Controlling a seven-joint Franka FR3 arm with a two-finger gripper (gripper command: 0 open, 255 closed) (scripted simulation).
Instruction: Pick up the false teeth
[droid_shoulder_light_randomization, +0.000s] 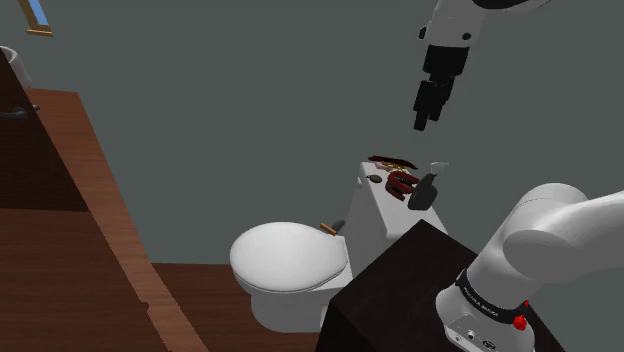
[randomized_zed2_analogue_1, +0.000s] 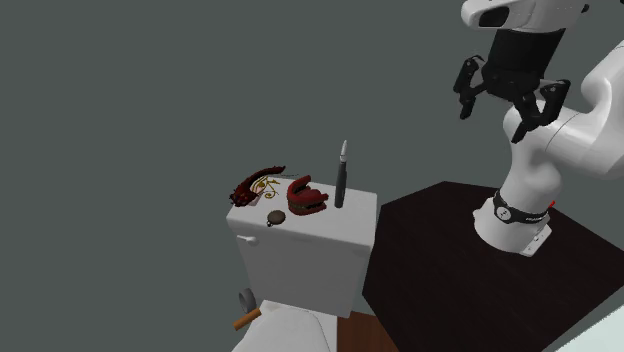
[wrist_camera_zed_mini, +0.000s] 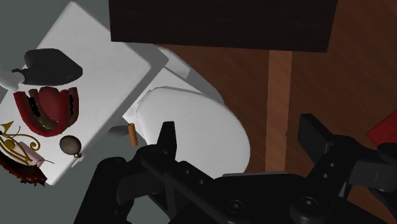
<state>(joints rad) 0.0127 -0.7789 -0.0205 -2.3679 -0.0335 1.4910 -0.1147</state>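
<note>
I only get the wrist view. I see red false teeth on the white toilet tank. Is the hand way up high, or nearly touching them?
Observer: Way up high. In the shoulder view the gripper hangs in the air well above the false teeth, touching nothing.
Child: What's the dark blob next to them?
Observer: The second exterior view shows a dark bottle with a pale top, standing upright on the tank lid right beside the teeth.
Child: Will it get in the way?
Observer: Maybe. From the side it stands much taller than the teeth, so the fingers might brush it on the way down.
</note>
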